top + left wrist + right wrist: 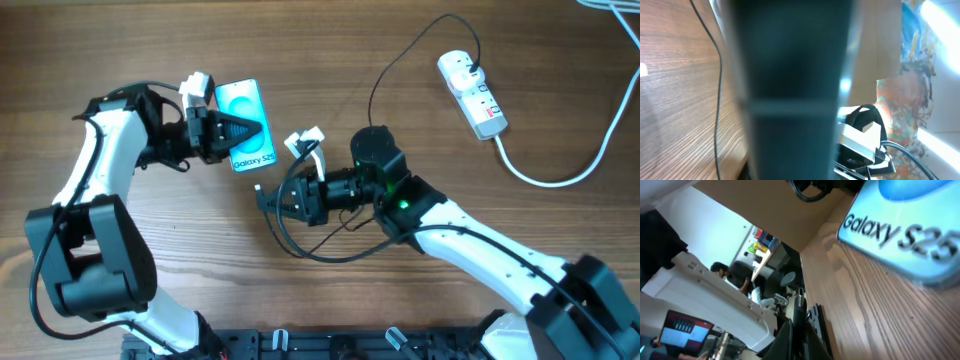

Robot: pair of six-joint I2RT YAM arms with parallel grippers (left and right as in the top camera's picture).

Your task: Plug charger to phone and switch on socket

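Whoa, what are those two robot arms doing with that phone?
They are getting the phone ready to charge. The left hand is shut and holds the phone above the table, screen up and glowing. The right hand is shut just short of the phone's lower end and seems to pinch the tip of the charger. It is not plugged in yet. The charger's other end runs to the socket.

1. The table [120,40] under me is brown wood, matt, with a fine visible grain.
2. The phone [245,100] has a glossy, glass-like face, smooth and bright.
3. The socket [472,95] is smooth white plastic with a slight sheen.
4. The charger [374,92] is a thin black cable, matt.
5. My arm casings [100,150] are smooth white plastic; my jaws look matt black.
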